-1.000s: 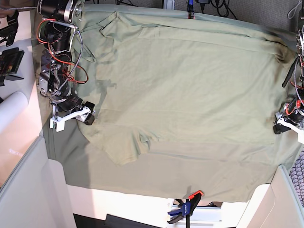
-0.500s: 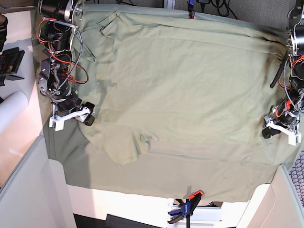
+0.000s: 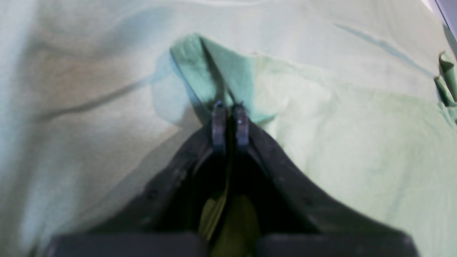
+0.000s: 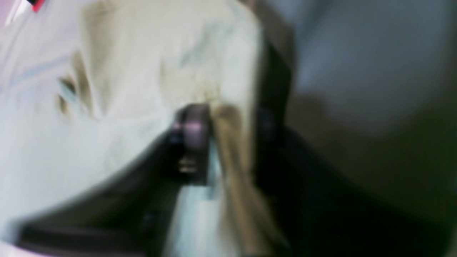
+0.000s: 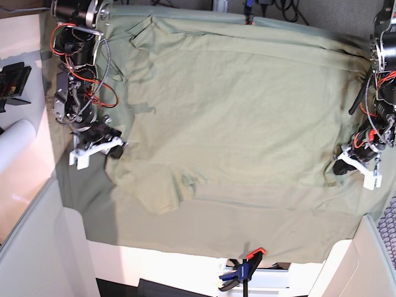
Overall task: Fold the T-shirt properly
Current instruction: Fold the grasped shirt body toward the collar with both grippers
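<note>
The pale sage-green T-shirt (image 5: pixel 235 111) lies spread flat on the greyer-green tablecloth (image 5: pixel 204 238), with its sleeves toward the base view's left. One sleeve (image 5: pixel 161 195) lies folded near the front. My right gripper (image 5: pixel 115 148) is at the shirt's left edge above that sleeve. In the blurred right wrist view this gripper (image 4: pixel 228 132) has pale cloth between its fingers. My left gripper (image 5: pixel 339 167) is at the shirt's right edge. In the left wrist view it (image 3: pixel 230 119) is shut on a raised pinch of the shirt's cloth (image 3: pixel 214 67).
A blue and orange clamp (image 5: pixel 244 272) grips the table's front edge. A white roll (image 5: pixel 12 145) and a black object (image 5: pixel 13 83) lie off the table's left side. Cables hang along both arms.
My left arm has shifted slightly inward at the shirt's right edge. My right gripper has shifted slightly up and in at the shirt's left edge.
</note>
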Tool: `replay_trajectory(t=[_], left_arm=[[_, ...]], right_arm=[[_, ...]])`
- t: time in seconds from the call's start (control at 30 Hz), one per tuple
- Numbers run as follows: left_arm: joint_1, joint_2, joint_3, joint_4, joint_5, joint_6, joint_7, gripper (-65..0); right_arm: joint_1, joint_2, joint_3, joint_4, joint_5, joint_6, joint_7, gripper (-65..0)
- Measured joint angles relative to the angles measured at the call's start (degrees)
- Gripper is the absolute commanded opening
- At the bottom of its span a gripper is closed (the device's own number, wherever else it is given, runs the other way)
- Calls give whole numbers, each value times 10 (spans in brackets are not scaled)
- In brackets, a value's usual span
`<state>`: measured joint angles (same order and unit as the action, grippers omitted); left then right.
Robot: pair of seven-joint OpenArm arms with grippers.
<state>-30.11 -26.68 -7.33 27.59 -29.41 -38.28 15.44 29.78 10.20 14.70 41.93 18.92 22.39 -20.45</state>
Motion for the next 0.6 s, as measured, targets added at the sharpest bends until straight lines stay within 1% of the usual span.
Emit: replay_trajectory(t=[0.07, 0.17, 0.23, 0.27, 0.33, 0.4, 0.5, 0.6], left_arm=[[1, -3, 0, 7, 0, -1, 0, -650], [1, -15, 1, 25, -5, -2, 4, -650], [1, -28, 1, 36, -16, -3, 7, -650], [1, -35, 1, 39, -31, -3, 23, -650], [1, -44, 1, 42, -66, -3, 73, -650], [6, -48, 1, 42, -99, -3, 114, -650], [26, -48, 2, 48, -123, -5, 131, -650], [57, -63, 2, 90, -149, -7, 157, -650]], right_arm=[[-1, 0, 0, 3, -1, 0, 0, -650], [-4, 0, 0, 22, -4, 1, -18, -650], [-6, 2, -1, 42, -7, 1, -51, -650], [-8, 3, -1, 55, -8, 1, -67, -650], [-10, 10, -2, 80, -2, 1, -84, -650], [-18, 19, -2, 110, 16, 2, -100, -650], [-50, 30, -2, 164, 36, 3, -113, -650], [-100, 38, -2, 220, 35, 2, -121, -650]])
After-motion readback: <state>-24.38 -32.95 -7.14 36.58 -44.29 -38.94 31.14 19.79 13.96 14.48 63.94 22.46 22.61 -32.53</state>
